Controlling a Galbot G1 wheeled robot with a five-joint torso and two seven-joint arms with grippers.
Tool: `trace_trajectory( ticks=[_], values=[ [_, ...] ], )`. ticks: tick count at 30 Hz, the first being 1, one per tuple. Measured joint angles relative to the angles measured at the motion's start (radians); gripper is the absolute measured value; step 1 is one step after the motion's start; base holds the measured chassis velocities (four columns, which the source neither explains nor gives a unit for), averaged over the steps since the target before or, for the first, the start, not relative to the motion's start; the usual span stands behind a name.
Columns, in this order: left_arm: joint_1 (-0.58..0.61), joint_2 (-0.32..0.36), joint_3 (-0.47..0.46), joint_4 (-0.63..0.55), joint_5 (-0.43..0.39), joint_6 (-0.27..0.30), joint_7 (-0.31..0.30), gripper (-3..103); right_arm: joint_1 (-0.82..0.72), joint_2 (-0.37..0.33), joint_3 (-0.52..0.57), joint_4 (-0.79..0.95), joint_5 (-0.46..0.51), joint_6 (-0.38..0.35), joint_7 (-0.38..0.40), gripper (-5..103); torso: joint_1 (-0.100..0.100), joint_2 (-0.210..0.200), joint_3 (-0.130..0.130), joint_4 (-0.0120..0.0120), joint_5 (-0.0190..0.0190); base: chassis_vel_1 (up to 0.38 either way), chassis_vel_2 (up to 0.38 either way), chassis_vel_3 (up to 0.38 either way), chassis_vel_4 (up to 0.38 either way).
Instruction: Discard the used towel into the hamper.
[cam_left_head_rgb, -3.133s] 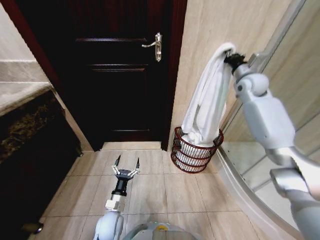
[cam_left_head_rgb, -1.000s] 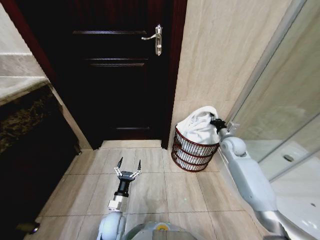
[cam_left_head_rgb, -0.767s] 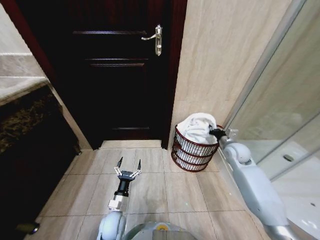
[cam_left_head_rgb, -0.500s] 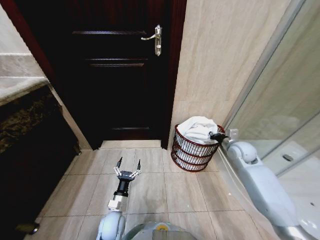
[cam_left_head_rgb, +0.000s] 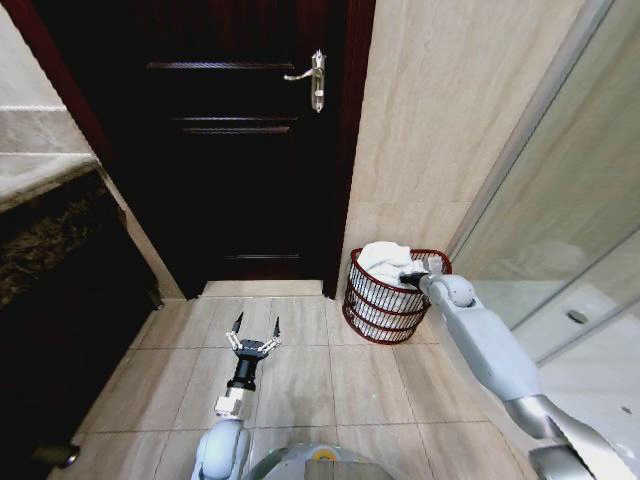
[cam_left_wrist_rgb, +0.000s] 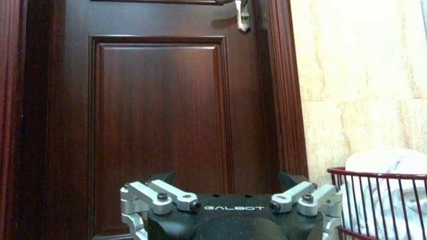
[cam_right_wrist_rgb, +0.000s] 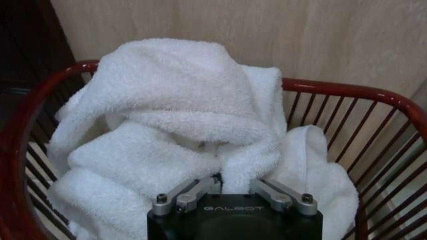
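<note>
While the left gripper (cam_left_head_rgb: 256, 330) hangs spread and empty, right gripper (cam_left_head_rgb: 409, 277) — fingers pinched on towel (cam_right_wrist_rgb: 180, 135) — inside hamper (cam_left_head_rgb: 372, 300).

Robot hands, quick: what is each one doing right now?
Left hand: open, holding nothing, low over the floor tiles.
Right hand: in the hamper, shut on the towel.

The white towel (cam_right_wrist_rgb: 167, 125) lies bunched in folds inside my dark red wire hamper (cam_left_head_rgb: 372, 308), heaped above its rim. The hamper stands upright just beside the dark door (cam_left_head_rgb: 230, 150).
</note>
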Motion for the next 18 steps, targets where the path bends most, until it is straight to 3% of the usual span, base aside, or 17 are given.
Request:
trace_trajectory(
  ticks=[1, 3, 8, 9, 10, 14, 15, 17, 18],
  values=[
    [0.000, 0.000, 0.000, 0.000, 0.000, 0.000, 0.000, 100, 0.000, 0.000, 0.000, 0.000, 0.000, 0.000, 0.000, 8, 0.000, 0.000, 0.000, 0.0000, 0.0000, 0.000, 0.000, 0.000, 0.000],
    [-0.007, 0.000, 0.000, 0.007, 0.000, 0.001, 0.000, 100, -0.001, -0.006, 0.015, 0.035, 0.008, 0.004, 0.002, 19, 0.000, 0.000, 0.000, 0.0000, 0.0003, 0.000, 0.000, 0.000, 0.000],
    [-0.026, 0.000, 0.006, 0.023, -0.001, 0.001, -0.001, 100, -0.056, -0.052, 0.055, 0.244, 0.070, 0.010, 0.098, 35, 0.000, 0.000, 0.000, 0.0006, -0.0005, 0.000, 0.000, 0.000, 0.000],
    [-0.026, 0.000, 0.006, 0.023, -0.001, 0.001, -0.001, 100, -0.056, -0.052, 0.055, 0.244, 0.070, 0.010, 0.098, 35, 0.000, 0.000, 0.000, 0.0006, -0.0005, 0.000, 0.000, 0.000, 0.000],
    [-0.029, 0.000, 0.010, 0.024, -0.001, 0.001, -0.001, 100, -0.098, -0.072, 0.070, 0.317, 0.063, 0.013, 0.122, 45, 0.000, 0.000, 0.000, 0.0002, -0.0001, 0.000, 0.000, 0.000, 0.000],
    [-0.030, 0.000, 0.012, 0.023, -0.007, 0.003, -0.002, 100, -0.169, -0.096, 0.098, 0.415, 0.040, 0.012, 0.162, 56, 0.000, 0.000, 0.000, -0.0002, -0.0001, 0.000, 0.000, 0.000, 0.000],
    [-0.030, 0.000, 0.012, 0.021, -0.011, 0.003, -0.002, 100, -0.186, -0.102, 0.104, 0.437, 0.030, 0.022, 0.177, 56, 0.000, 0.000, 0.000, -0.0003, 0.0000, 0.000, 0.000, 0.000, 0.000],
    [-0.024, 0.000, 0.010, 0.015, -0.024, 0.003, -0.007, 100, -0.237, -0.099, 0.132, 0.493, -0.006, 0.124, 0.226, 73, 0.000, 0.000, 0.000, 0.0003, -0.0001, 0.000, 0.000, 0.000, 0.000],
    [-0.024, 0.000, 0.010, 0.015, -0.024, 0.003, -0.007, 100, -0.237, -0.099, 0.132, 0.493, -0.006, 0.124, 0.226, 73, 0.000, 0.000, 0.000, 0.0003, -0.0001, 0.000, 0.000, 0.000, 0.000]
  ],
)
